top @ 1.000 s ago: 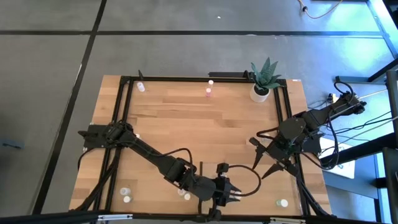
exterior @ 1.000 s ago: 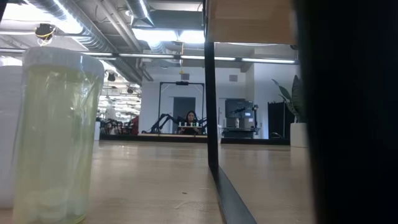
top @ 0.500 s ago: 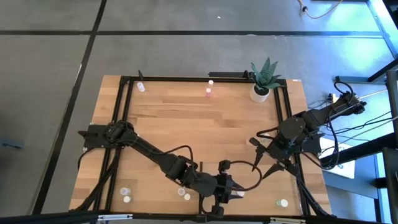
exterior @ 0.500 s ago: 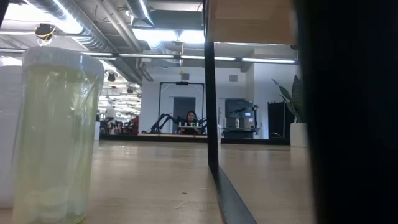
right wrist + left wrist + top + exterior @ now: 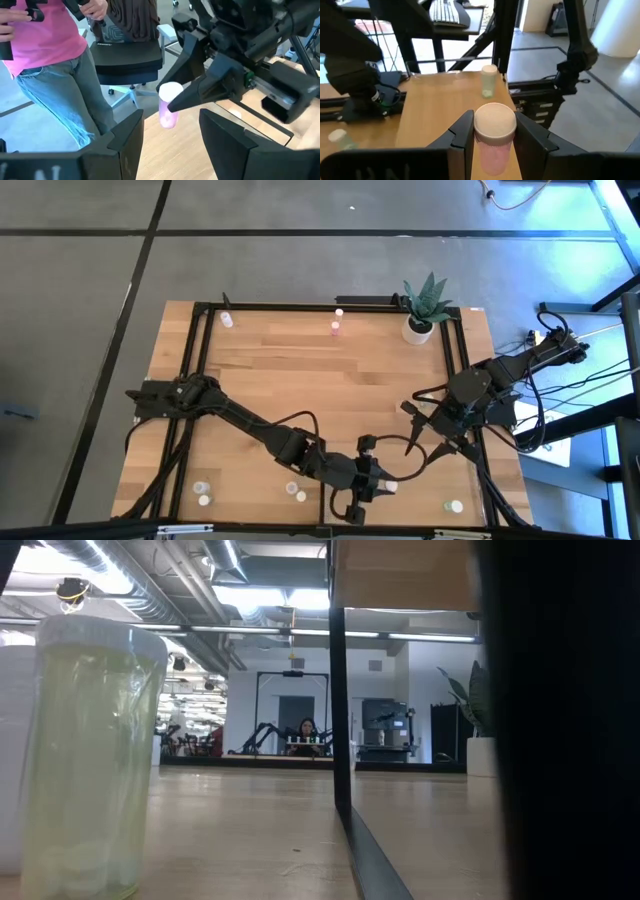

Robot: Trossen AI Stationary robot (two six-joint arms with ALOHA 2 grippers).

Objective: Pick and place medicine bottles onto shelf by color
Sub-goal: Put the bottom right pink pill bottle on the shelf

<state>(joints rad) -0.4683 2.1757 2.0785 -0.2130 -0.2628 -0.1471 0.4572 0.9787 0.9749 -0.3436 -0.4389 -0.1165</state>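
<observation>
Left gripper (image 5: pixel 385 486): near the front edge of the planked wooden tabletop (image 5: pixel 330 380), arm stretched diagonally across it. Its two dark fingers (image 5: pixel 462 135) are clamped on a small pink-tinted medicine bottle with a white cap (image 5: pixel 494 137), held upright (the same bottle shows in the right wrist view (image 5: pixel 169 106), pinched between dark fingers).

Right gripper (image 5: pixel 425 438): at the table's right side, jaws parted, holding nothing.

Other small bottles:
- one pale green, white-capped, upright at the table's edge beyond the held bottle (image 5: pixel 488 81);
- one near the front right corner (image 5: pixel 455 506);
- two at the front left (image 5: pixel 202 492);
- two near the front middle (image 5: pixel 296 492);
- three along the far edge, one pink (image 5: pixel 335 329).

White pot with a green plant (image 5: pixel 420 315): far right corner.

Person in a pink top and jeans (image 5: pixel 47 60): standing beside a black office chair (image 5: pixel 131 55), beyond the table.
</observation>
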